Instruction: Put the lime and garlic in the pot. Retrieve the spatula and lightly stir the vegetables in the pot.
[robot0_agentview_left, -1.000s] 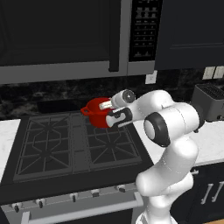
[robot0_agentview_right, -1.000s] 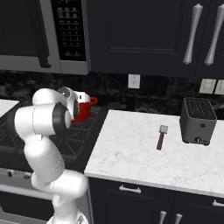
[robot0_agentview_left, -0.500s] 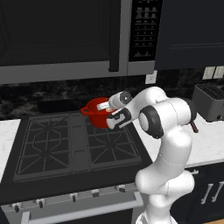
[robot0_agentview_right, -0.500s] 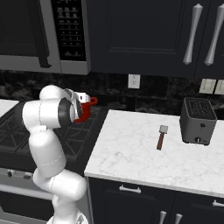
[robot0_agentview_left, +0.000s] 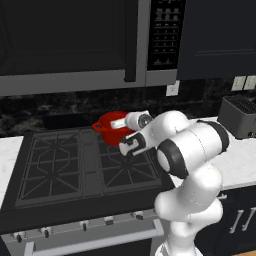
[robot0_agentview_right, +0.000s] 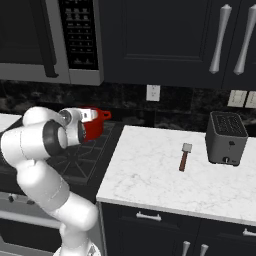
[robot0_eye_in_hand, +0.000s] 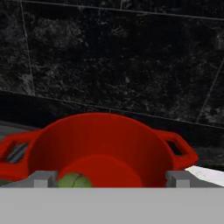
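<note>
While spread, tool (robot0_eye_in_hand: 105, 178) flanks lime (robot0_eye_in_hand: 73, 180) over pot (robot0_eye_in_hand: 100, 144).

The robot's white forearm covers the near side of the small round bright red pot (robot0_agentview_left: 111, 126) in both base views, and the round green lime (robot0_eye_in_hand: 73, 180) inside it is cut off by the hand view's bottom band.
</note>
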